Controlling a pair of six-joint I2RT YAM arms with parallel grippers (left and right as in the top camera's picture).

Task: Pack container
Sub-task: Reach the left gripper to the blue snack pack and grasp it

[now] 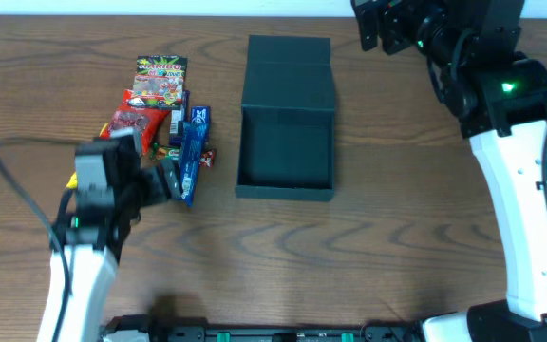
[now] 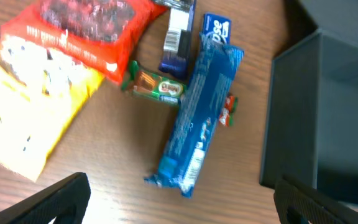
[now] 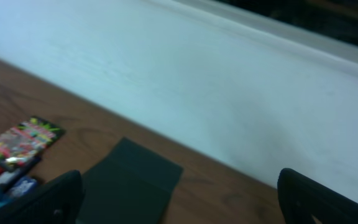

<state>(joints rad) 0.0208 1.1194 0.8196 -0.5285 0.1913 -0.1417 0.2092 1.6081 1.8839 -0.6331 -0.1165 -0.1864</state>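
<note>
Approach: left gripper (image 2: 180, 202) jaws spread wide, nothing held. Blue packet (image 2: 197, 118) lies just ahead of it, and the container (image 2: 316, 118) sits open to its right. Best to close across the packet's narrow width. Right gripper (image 3: 179, 190) also wide and empty, high above the table.

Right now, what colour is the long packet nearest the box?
Blue with white print; the long packet shows best in the left wrist view.

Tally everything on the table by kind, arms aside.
Box: 1
Snack bags (multicoloured, red, yellow): 3
Blue bars (long, short dark, short blue): 3
Small candies (green, red): 2
Total: 9
</note>
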